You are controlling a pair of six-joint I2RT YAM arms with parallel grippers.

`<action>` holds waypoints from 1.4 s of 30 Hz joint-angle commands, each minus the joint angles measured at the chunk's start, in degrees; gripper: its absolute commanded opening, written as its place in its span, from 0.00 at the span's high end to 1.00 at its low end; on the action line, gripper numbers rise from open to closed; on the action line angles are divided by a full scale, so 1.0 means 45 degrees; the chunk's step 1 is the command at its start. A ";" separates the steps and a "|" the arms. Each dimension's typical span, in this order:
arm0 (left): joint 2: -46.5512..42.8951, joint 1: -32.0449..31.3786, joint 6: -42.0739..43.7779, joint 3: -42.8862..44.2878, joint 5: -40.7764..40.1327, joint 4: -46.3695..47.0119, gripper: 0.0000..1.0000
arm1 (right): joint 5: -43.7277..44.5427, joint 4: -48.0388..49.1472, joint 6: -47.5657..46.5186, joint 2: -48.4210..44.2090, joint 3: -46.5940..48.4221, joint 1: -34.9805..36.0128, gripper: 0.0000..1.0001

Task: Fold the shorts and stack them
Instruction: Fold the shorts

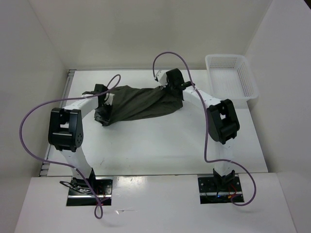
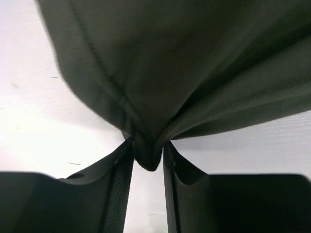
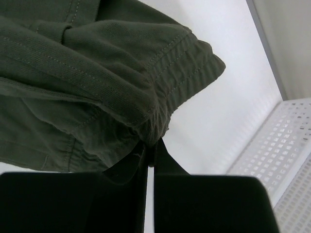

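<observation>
One pair of shorts [image 1: 141, 103], dark olive-green, wrinkled, with stitched hems, spread between two grippers over the far half of one white table [image 1: 160, 141]; left gripper [image 2: 147, 150] partly open around a bunched fold at the left end; right gripper [image 3: 151, 149] clamped on a seamed edge at the right end; one white mesh basket [image 1: 250, 80] at the far right corner, apart from the cloth.
</observation>
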 commanded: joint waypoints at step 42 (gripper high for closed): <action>0.0919 0.0696 0.0061 0.8898 -0.0950 0.3288 1.00 | 0.5821 0.4411 0.1004 0.3381 0.7013 0.0058 1.00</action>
